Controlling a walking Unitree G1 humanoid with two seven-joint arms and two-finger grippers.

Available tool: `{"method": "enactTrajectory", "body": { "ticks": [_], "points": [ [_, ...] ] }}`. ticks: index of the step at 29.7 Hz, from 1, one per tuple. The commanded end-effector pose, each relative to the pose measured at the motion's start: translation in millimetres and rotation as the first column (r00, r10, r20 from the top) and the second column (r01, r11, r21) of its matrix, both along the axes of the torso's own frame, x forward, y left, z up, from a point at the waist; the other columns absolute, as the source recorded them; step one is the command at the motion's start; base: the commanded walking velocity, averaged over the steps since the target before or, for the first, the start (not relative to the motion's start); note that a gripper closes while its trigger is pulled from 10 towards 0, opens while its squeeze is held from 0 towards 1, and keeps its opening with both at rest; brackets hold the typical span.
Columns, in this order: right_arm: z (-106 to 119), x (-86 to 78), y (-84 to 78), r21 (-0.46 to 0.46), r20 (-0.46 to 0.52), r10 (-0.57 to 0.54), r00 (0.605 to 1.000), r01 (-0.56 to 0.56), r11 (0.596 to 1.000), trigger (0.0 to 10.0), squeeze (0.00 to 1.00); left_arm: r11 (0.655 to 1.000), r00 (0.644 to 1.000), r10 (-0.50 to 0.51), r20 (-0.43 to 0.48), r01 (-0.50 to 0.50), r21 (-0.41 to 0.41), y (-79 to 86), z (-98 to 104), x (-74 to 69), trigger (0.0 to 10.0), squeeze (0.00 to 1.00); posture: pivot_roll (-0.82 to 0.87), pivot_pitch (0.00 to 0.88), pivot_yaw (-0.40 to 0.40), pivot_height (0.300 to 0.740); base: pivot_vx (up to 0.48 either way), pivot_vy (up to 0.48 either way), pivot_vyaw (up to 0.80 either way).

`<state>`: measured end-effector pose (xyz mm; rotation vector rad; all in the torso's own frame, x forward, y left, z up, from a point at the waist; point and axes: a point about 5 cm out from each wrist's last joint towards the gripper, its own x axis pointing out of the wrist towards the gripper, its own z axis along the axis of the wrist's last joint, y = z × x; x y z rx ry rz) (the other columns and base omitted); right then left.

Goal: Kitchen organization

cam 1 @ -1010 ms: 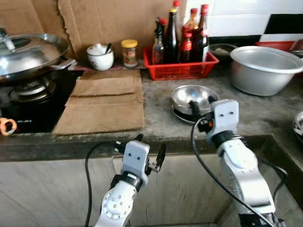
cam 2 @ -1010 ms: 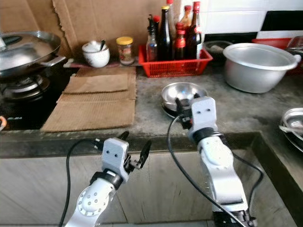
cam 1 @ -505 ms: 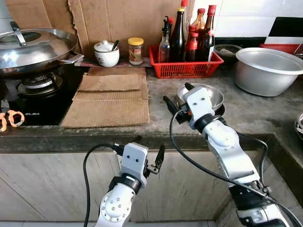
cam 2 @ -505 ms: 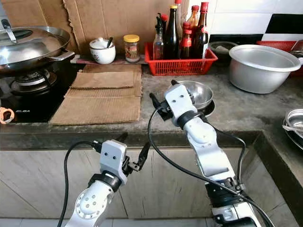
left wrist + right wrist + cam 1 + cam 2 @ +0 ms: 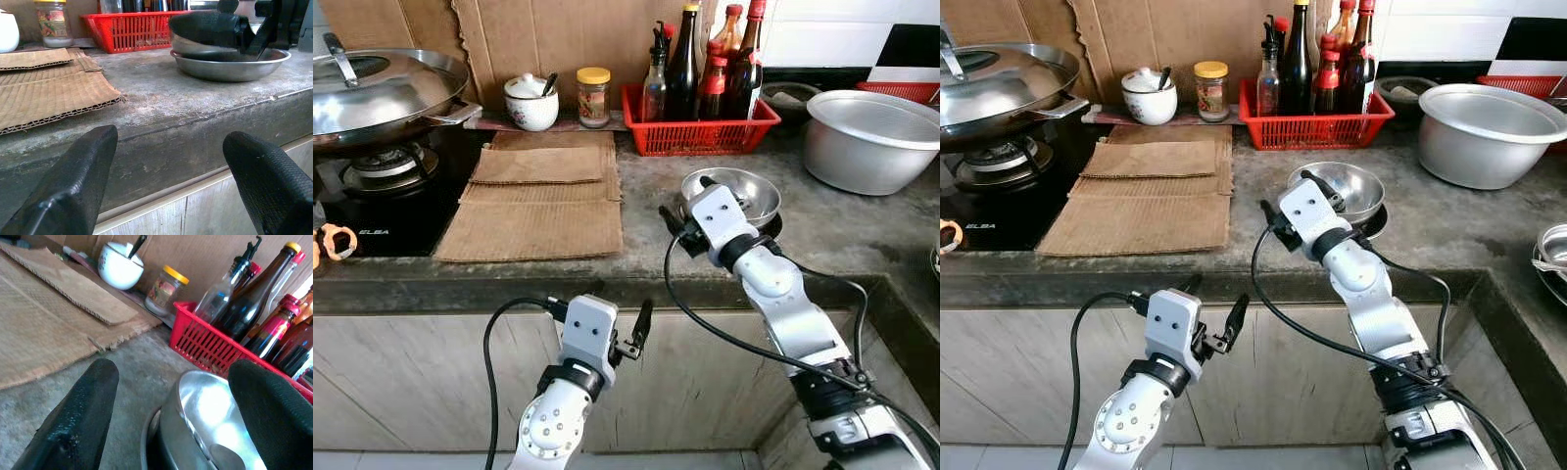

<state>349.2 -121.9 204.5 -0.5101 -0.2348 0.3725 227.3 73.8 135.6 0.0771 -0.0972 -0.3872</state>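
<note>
A shiny steel bowl (image 5: 747,192) rests in a shallow steel plate (image 5: 230,69) on the grey stone counter (image 5: 636,250). My right gripper (image 5: 685,199) is open at the bowl's left rim. One finger is over the rim and the other lies to its left above the counter. In the right wrist view the bowl (image 5: 205,406) sits just ahead between the two black fingers (image 5: 73,416). My left gripper (image 5: 621,305) hangs open below the counter's front edge and holds nothing.
A red basket of sauce bottles (image 5: 700,122) stands at the back, with a large aluminium pot (image 5: 871,142) to its right. Cardboard sheets (image 5: 538,196) cover the counter's left part. A lidded wok (image 5: 372,83) is on the stove. A white jar (image 5: 530,101) and a yellow-lidded jar (image 5: 593,95) stand against the wall.
My right arm has reached out and turned, bringing its gripper from in front of the bowl to the bowl's left rim. The camera has shifted. The left arm has stayed put.
</note>
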Motion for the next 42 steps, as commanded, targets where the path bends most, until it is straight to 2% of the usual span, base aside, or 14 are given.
{"method": "enactTrajectory", "body": {
  "ticks": [1,2,4,5,6,7,10,11,25,26,27,38,42],
  "points": [
    [4,3.7,-3.0,-0.009,0.019,-0.008,1.0,0.008,1.0,6.2,0.0,1.0,1.0,0.0,-0.001,0.0,0.0,-0.7,2,-2.1,10.0,0.0,0.06,0.064,-0.051,0.74,0.0,0.0,0.0],
    [3,4.7,-3.8,-0.014,0.016,-0.005,1.0,0.006,1.0,4.7,0.0,1.0,1.0,0.001,-0.001,-0.001,0.0,-0.9,2,-2.2,10.0,0.0,0.06,0.064,-0.051,0.74,0.0,0.0,0.0],
    [2,5.4,-4.2,-0.017,0.014,-0.005,1.0,0.005,1.0,4.6,0.0,1.0,1.0,0.001,-0.001,-0.001,0.0,-1.0,2,-2.0,10.0,0.0,0.07,0.064,-0.053,0.74,0.0,0.0,0.0],
    [1,6.4,-4.4,-0.02,0.016,-0.004,1.0,0.004,1.0,4.0,0.0,1.0,1.0,0.003,-0.002,-0.003,0.0,-1.0,2,-1.7,10.0,0.0,0.07,0.066,-0.052,0.74,0.0,0.0,0.0],
    [1,6.4,-4.4,-0.02,0.016,-0.004,1.0,0.004,1.0,4.0,0.0,1.0,1.0,0.003,-0.002,-0.003,0.0,-1.0,2,-1.7,10.0,0.0,0.07,0.066,-0.052,0.74,0.0,0.0,0.0],
    [1,7.0,-4.7,-0.021,0.018,-0.008,1.0,0.008,1.0,0.0,0.0,1.0,1.0,0.004,-0.001,-0.004,0.0,-0.9,2,-1.7,10.0,0.0,0.06,0.065,-0.049,0.74,0.0,0.0,0.0],
    [1,8.7,-5.4,-0.025,0.022,-0.013,1.0,0.014,1.0,0.0,0.0,1.0,1.0,0.005,-0.002,-0.005,0.001,-0.7,2,-1.4,10.0,0.0,0.07,0.066,-0.049,0.74,0.0,0.0,0.0],
    [1,9.4,-5.5,-0.027,0.025,-0.012,1.0,0.013,1.0,10.0,0.0,1.0,1.0,0.006,-0.001,-0.006,0.001,-0.6,3,-1.2,10.0,0.0,0.06,0.065,-0.049,0.74,0.0,0.0,0.0],
    [4,10.6,-5.8,-0.031,0.034,0.011,0.999,-0.01,0.999,10.0,0.0,1.0,1.0,0.011,-0.004,-0.011,0.002,0.2,2,-0.3,10.0,0.0,0.06,0.063,-0.051,0.74,0.0,0.0,0.0],
    [4,10.7,-5.8,-0.032,0.035,0.011,0.999,-0.009,0.999,8.5,0.0,1.0,1.0,0.012,-0.004,-0.012,0.002,0.2,2,-0.3,10.0,0.0,0.06,0.063,-0.051,0.74,0.0,0.0,0.0],
    [4,10.8,-5.8,-0.031,0.036,0.008,0.999,-0.007,0.999,0.0,0.0,1.0,1.0,0.011,-0.004,-0.011,0.002,0.2,2,-0.5,10.0,0.0,0.06,0.064,-0.049,0.74,0.0,0.0,0.0],
    [8,11.7,-5.3,-0.019,0.06,0.008,0.998,-0.006,1.0,0.0,0.0,1.0,1.0,0.013,-0.007,-0.013,0.005,-0.3,0,-1.0,10.0,0.0,0.07,0.045,-0.051,0.74,0.0,0.0,0.0],
    [12,11.7,-4.9,0.019,0.09,-0.016,0.996,0.014,1.0,0.0,0.0,1.0,1.0,0.011,-0.009,-0.011,0.005,-0.8,-1,-1.2,10.0,0.0,0.07,0.041,-0.053,0.74,0.0,0.0,0.0]
  ]
}}
